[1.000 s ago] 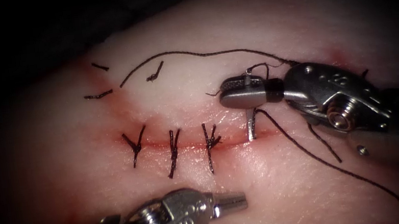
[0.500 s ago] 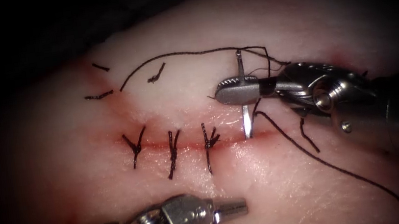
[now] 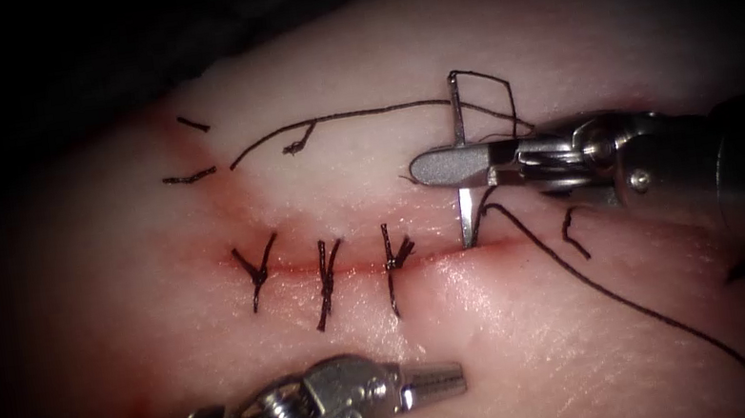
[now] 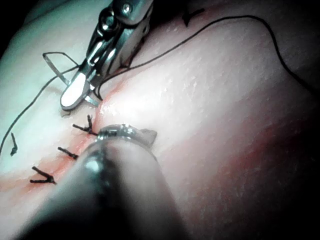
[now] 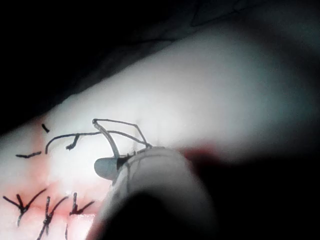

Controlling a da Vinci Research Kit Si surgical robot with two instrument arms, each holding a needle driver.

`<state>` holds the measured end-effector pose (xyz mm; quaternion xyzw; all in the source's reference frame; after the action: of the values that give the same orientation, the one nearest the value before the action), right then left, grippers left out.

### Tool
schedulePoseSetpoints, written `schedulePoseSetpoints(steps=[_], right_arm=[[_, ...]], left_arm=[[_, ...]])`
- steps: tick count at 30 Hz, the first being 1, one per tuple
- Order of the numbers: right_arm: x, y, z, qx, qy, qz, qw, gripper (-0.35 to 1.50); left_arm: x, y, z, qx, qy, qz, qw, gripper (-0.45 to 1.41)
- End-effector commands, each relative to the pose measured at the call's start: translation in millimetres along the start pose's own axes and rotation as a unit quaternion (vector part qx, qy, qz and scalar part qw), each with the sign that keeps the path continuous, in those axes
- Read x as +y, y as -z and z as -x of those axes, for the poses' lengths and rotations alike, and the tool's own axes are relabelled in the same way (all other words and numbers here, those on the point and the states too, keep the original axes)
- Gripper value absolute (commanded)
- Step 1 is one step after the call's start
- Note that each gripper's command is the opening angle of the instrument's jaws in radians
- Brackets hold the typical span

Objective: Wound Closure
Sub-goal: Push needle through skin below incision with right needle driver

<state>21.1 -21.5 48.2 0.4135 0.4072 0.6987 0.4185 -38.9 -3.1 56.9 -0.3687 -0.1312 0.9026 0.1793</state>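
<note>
The tissue [image 3: 501, 19] has a horizontal cut [image 3: 356, 269] with three dark stitches [image 3: 326, 277] across its left part. My right tool [image 3: 420, 171] is shut on the curved needle [image 3: 455, 112] near mid-curve. The needle stands nearly upright, tail up. Its tip [image 3: 468, 242] touches the cut's far edge, just right of the third stitch; I cannot tell whether it has entered. Thread [image 3: 332, 118] runs from the tail in a small loop and off to the left, and another strand [image 3: 635, 304] trails to the lower right. My left tool [image 3: 452, 378] hovers below the cut, shut and holding nothing.
Cut ends of thread [image 3: 188, 177] lie on the tissue at the upper left, and more [image 3: 573, 235] lie right of the needle. Red fluid [image 3: 191, 146] stains the cut's edges. In the left wrist view the right tool [image 4: 77, 92] holds the needle [image 4: 55, 67] beside the stitches [image 4: 85, 129].
The right tool's wrist has rolled and its shaft has levelled. The needle's tail swung up and away from the cut while its tip stayed there. The left tool barely moved.
</note>
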Motion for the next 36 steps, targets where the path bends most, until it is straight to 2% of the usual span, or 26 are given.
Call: schedulePoseSetpoints(steps=[1, 14, 23, 36], right_arm=[[-0.7, -1.5, -0.3, 0.001, -0.01, -0.004, 1.0, -0.35], [-2.7, -1.1, 3.5, -0.021, -0.095, 0.016, 0.995, -0.35], [-3.9, -1.2, 6.0, -0.034, -0.118, 0.017, 0.992, -0.35], [-6.2, -1.9, 9.5, -0.076, -0.153, 0.015, 0.985, -0.35]], left_arm=[[-0.8, -0.6, -0.5, 0.001, -0.002, -0.002, 1.0, -0.4], [-1.3, -0.8, -0.3, 0.001, 0.004, -0.003, 1.0, -0.4], [-1.3, -0.9, -0.2, 0.001, 0.004, -0.003, 1.0, -0.4], [-1.3, -0.6, -0.1, 0.0, 0.003, -0.003, 1.0, -0.4]])
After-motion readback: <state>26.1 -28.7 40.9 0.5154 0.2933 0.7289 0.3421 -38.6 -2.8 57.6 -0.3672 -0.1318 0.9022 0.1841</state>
